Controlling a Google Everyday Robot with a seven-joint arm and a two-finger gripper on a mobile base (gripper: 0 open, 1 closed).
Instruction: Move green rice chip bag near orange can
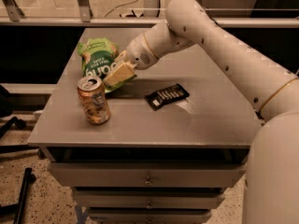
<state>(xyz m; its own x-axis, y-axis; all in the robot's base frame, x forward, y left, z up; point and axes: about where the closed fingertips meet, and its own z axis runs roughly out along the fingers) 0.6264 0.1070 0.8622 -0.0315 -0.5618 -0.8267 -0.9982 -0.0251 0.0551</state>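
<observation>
The green rice chip bag (97, 59) lies at the back left of the grey table (201, 120), its dark green patch with white letters facing up. My gripper (117, 76) is at the bag's lower right edge and is shut on it; the fingers (114, 74) cover that corner. The orange can (93, 101) stands upright just in front of the bag, near the table's left front. The bag's lower edge sits right behind the can's silver top. The white arm reaches in from the right.
A small black flat wrapper (167, 96) lies in the middle of the table, right of the gripper. The table is a cabinet with drawers (147, 178) below. A rail and glass panels run behind it. Floor and a dark pole lie at the lower left.
</observation>
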